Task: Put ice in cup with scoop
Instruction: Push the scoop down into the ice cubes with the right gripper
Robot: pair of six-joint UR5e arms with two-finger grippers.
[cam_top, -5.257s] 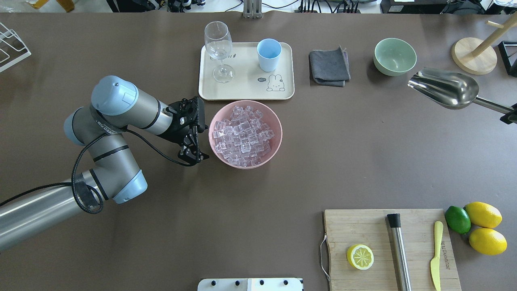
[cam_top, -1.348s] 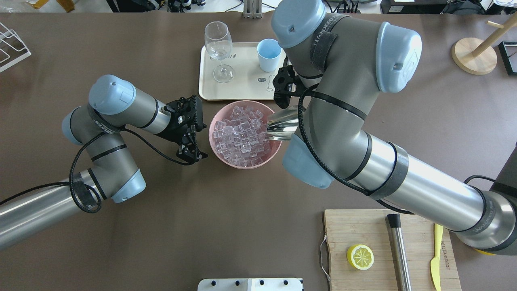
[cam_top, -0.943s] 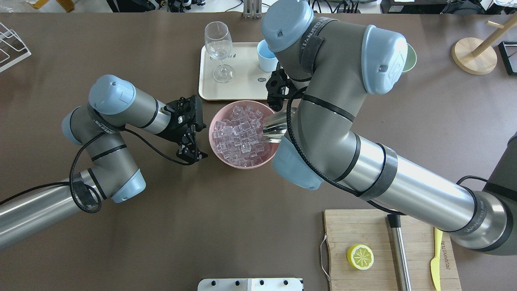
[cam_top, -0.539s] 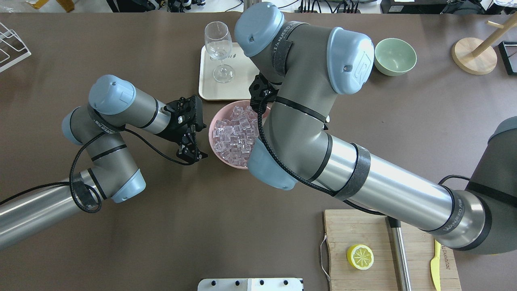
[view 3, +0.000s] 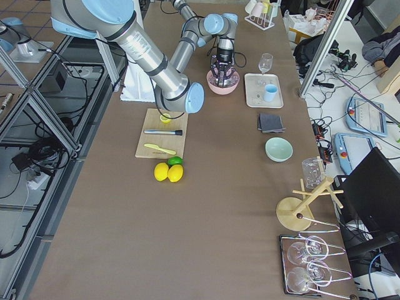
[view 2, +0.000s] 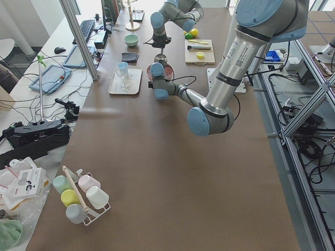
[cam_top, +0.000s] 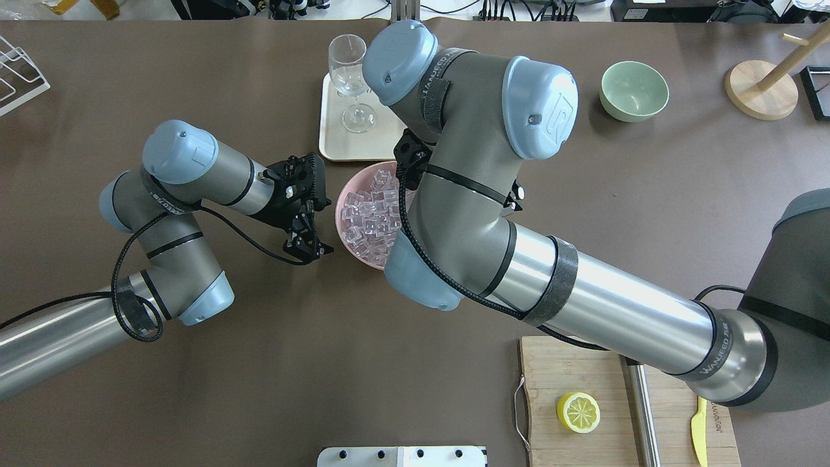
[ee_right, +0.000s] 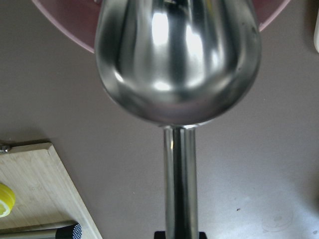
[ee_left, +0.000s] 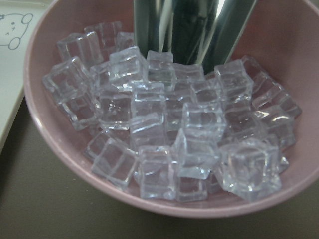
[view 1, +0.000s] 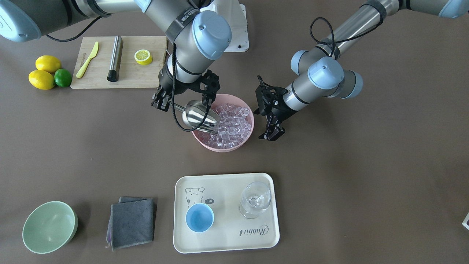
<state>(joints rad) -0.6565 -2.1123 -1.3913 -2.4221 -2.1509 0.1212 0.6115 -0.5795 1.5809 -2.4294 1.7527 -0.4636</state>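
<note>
my right claw [view 1: 163,103] grips the scoop [view 1: 198,115] by its handle. its mouth is in the ice [view 1: 234,124] in the pink bowl [view 1: 220,148]. i think this is the scooping step. next i should lift it level and carry it to the cup [view 1: 199,217] on the tray [view 1: 227,245]. my left claw [view 1: 272,132] hangs wide and empty beside the bowl.
</note>
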